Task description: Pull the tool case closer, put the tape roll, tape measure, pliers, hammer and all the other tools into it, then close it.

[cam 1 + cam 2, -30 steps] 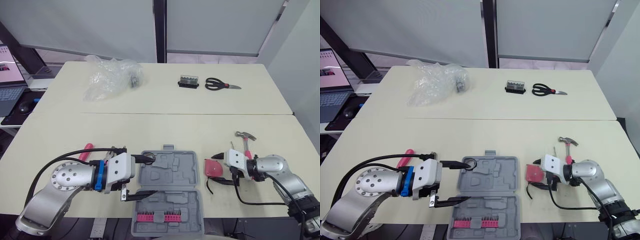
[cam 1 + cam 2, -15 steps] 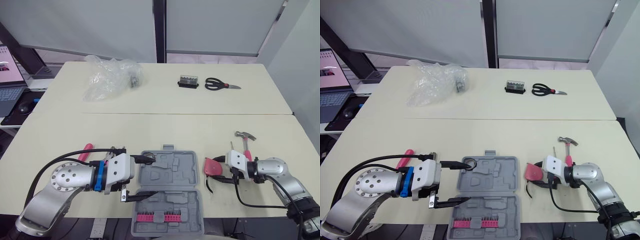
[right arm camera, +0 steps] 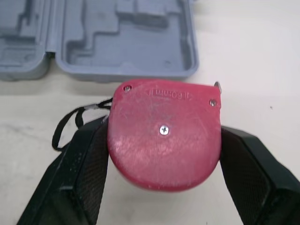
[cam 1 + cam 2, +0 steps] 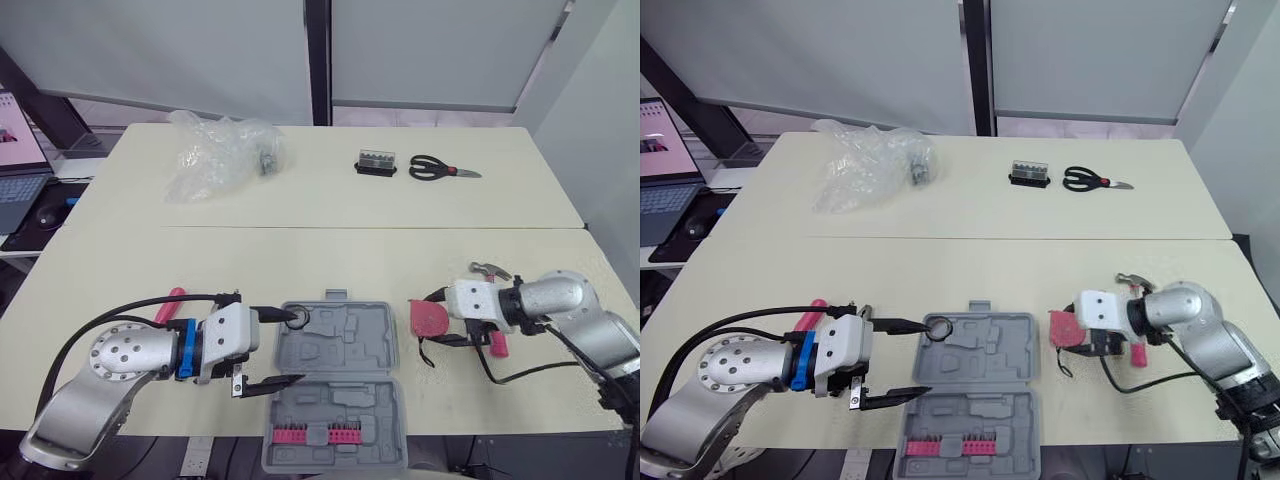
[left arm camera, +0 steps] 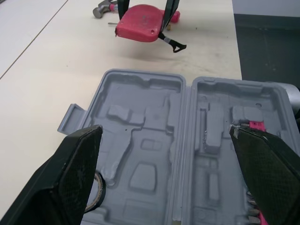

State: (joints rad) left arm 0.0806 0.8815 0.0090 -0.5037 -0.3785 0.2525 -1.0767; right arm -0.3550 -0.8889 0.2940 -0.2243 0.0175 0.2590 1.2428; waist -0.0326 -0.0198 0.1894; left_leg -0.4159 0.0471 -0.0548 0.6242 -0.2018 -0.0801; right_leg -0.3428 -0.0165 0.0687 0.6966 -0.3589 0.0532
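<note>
- Tool case (image 4: 340, 340) lay open and flat on the near part of the counter (image 4: 330, 255), between the two grippers.
- Right gripper (image 4: 1072, 330) was clenched on the red tape measure (image 3: 164, 140), just beside the case's right edge.
- Left gripper (image 4: 292, 347) was spread wide over the case's left edge, grasping nothing.
- Tape roll (image 5: 101, 190) sat inside the case, by one finger.
- Hammer (image 4: 489, 271) lay behind the right gripper.
</note>
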